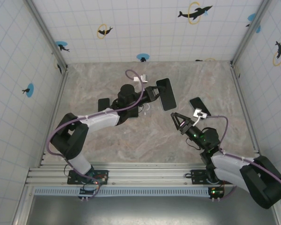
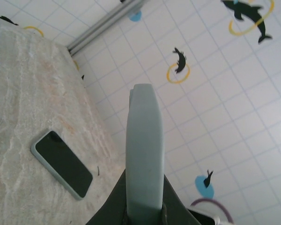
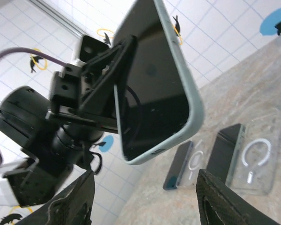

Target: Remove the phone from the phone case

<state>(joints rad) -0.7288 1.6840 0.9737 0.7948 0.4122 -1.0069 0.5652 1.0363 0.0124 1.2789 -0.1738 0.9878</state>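
The phone (image 3: 150,98), black screen showing, sits in a pale green phone case (image 3: 193,101) held up above the table. My left gripper (image 1: 154,93) is shut on its far end; in the left wrist view the case (image 2: 144,150) stands edge-on between the jaws. From above, the cased phone (image 1: 166,93) hangs over the table's middle. My right gripper (image 1: 176,123) is open just below and to the right of it, not touching. In the right wrist view its dark fingers (image 3: 72,201) flank the phone's lower corner with a wide gap.
A second phone in a pale case (image 1: 199,105) lies flat on the marble table (image 1: 145,140) right of centre, also seen as a cased phone (image 2: 61,163) from the left wrist. Two clear cases (image 3: 246,157) with dark phones lie at the left (image 1: 104,104). Tiled walls enclose the table.
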